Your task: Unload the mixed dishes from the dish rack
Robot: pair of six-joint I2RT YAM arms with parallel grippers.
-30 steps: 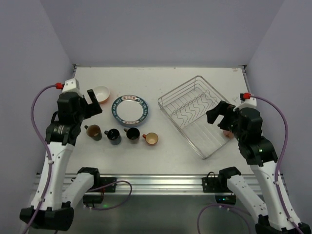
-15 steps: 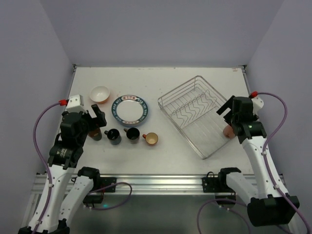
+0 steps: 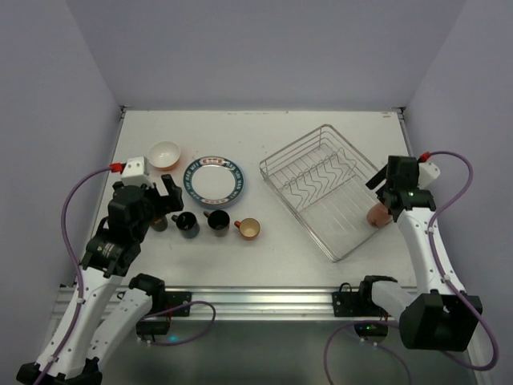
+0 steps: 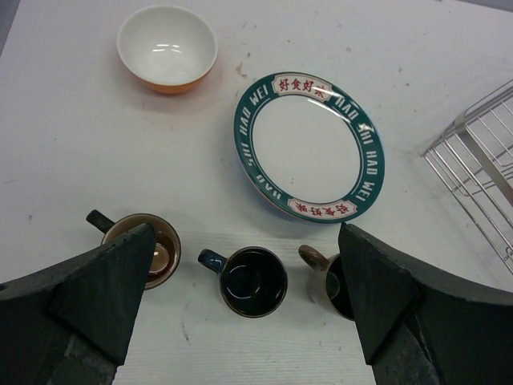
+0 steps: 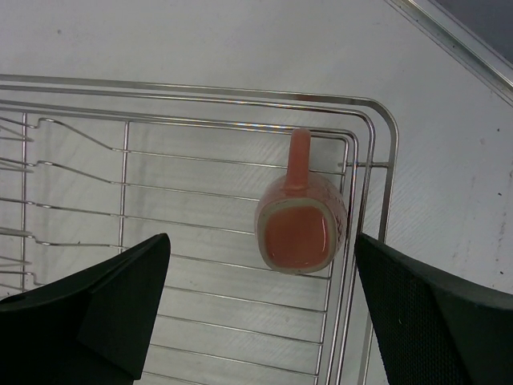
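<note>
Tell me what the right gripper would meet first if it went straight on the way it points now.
Probably the orange mug in the corner of the dish rack: the wrist view shows it ahead, between the right gripper's open fingers. Depth is unclear.

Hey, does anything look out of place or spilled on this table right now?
Nothing looks spilled or broken. One salmon mug stands alone in a corner of the dish rack, which sits at an angle to the table edge.

You're looking at a white table with plain lavender walls around it (behind, both sides), evenly lit.
</note>
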